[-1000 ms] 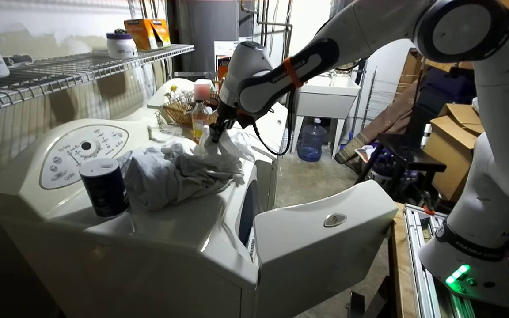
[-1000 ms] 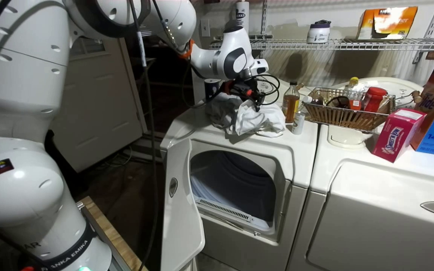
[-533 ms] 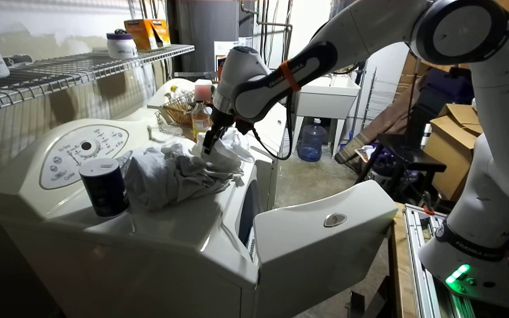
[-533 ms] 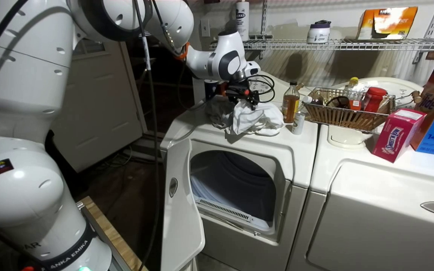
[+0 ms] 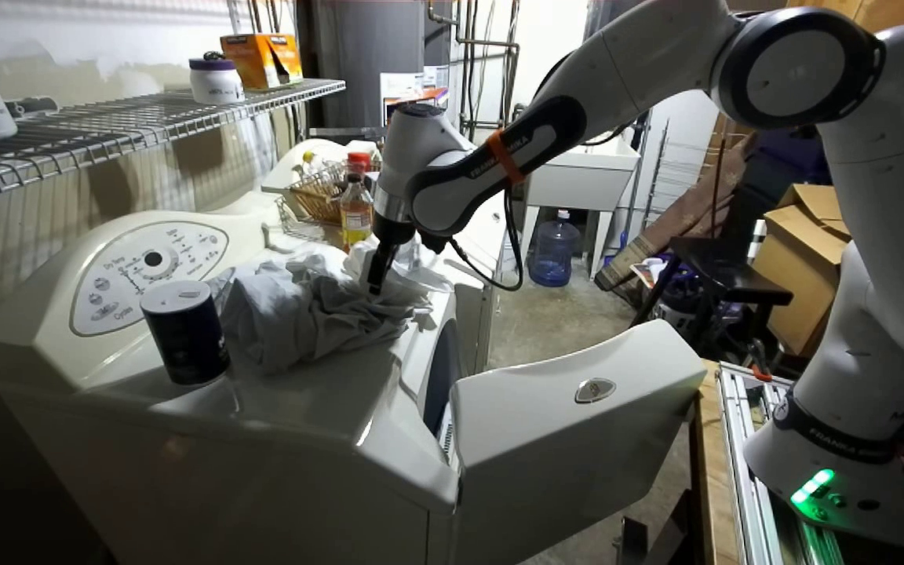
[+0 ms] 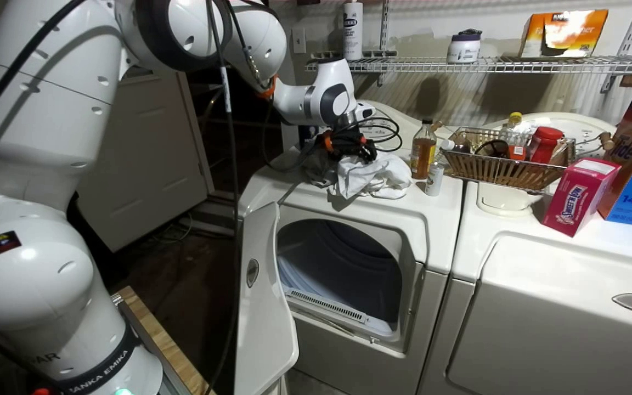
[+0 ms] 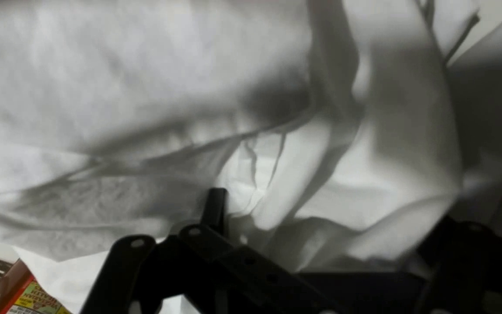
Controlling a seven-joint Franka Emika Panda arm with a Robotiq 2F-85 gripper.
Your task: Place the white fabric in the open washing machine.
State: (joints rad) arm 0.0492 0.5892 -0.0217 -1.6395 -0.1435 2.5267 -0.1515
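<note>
The white fabric (image 5: 287, 306) lies in a crumpled heap on top of the open dryer (image 6: 416, 219). The machine's front door (image 6: 266, 307) is swung out, and its dark drum (image 6: 343, 269) faces the room below the heap. My gripper (image 5: 377, 284) points down into the fabric, its tips touching or sunk among the folds. In the wrist view, fabric (image 7: 103, 78) fills most of the picture. One finger (image 7: 216, 209) stands at the left and the other is mostly hidden at the right. The jaws are wide apart, with loose folds between them.
A dark blue canister (image 5: 185, 333) stands beside the heap. On its opposite side are an amber bottle (image 6: 423, 151) and a small white can (image 6: 434, 178). A basket (image 6: 505, 170) and a pink box (image 6: 579, 195) sit on the neighbouring machine. A wire shelf (image 6: 513, 67) hangs above.
My gripper has come down lower into the heap, and its jaws have spread. The raised fold around it has sunk a little. The door has not moved.
</note>
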